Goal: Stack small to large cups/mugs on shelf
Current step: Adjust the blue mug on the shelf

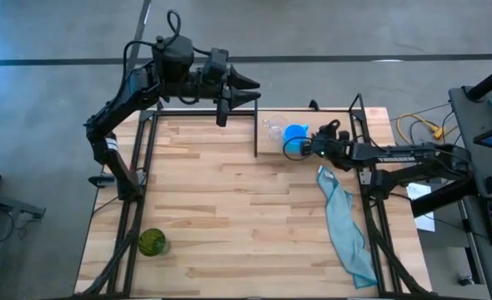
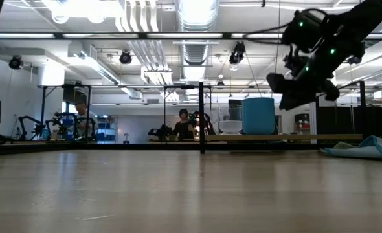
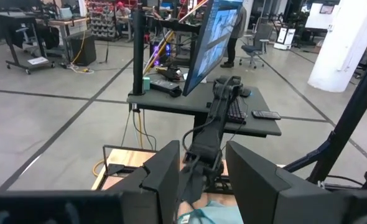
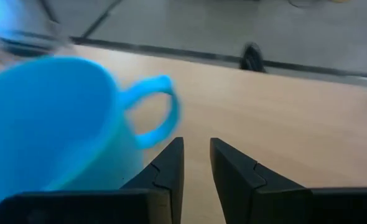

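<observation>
right gripper [image 4: 196,163] narrowly open, empty — beside blue mug [image 4: 53,124]

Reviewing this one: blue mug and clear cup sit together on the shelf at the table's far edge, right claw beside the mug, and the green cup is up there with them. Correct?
Not quite. The high view shows the green cup alone at the table's near left corner, far from the shelf. The rest holds: blue mug and clear cup sit together on the shelf, with the right claw beside the mug.

My right claw [image 1: 307,147] hangs near the bench's far right corner, fingers slightly parted and gripping nothing. My left claw [image 1: 254,90] waits raised at the far edge, fingers apart.
</observation>
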Controlling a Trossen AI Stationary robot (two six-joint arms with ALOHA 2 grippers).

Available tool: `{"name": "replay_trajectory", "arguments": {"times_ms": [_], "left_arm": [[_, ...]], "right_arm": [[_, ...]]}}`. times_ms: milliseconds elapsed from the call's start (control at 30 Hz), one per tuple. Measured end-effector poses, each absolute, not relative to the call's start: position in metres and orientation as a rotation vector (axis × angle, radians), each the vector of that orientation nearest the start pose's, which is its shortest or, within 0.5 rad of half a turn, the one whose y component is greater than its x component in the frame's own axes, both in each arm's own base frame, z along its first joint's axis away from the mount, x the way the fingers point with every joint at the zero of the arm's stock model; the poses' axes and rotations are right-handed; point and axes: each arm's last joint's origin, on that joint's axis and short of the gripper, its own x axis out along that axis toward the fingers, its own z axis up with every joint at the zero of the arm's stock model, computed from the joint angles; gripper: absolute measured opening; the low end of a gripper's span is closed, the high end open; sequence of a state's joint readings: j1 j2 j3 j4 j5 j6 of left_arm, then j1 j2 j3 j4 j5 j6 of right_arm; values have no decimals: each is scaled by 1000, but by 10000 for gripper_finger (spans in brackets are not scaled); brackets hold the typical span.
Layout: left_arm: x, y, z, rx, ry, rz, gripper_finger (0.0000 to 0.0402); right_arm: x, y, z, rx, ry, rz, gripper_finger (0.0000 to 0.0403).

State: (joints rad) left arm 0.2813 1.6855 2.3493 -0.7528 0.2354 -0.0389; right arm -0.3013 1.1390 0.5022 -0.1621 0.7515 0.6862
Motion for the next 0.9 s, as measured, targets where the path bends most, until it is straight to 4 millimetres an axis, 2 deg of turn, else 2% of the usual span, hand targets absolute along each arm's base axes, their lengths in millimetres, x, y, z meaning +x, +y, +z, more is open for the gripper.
{"name": "replay_trajectory", "arguments": {"times_ms": [233,367,467,533,600,733,900], "left_arm": [[291,77,556,-63,83,48,118],[291,77,556,-63,84,47,118],[291,77,556,-63,84,47,118],[291,77,556,-63,84,47,118],[291,77,556,-63,84,47,118],[289,77,557,-62,80,47,118],[283,75,561,-56,66,47,118]], "right_arm": [[180,-63,228,371,416,-1130,72],[178,-52,255,437,330,-962,67],[177,-43,266,437,325,-844,42],[178,-39,271,437,323,-786,18],[180,-36,271,446,325,-748,11],[188,-33,263,497,362,-709,8],[210,-32,251,549,401,-594,8]]}}
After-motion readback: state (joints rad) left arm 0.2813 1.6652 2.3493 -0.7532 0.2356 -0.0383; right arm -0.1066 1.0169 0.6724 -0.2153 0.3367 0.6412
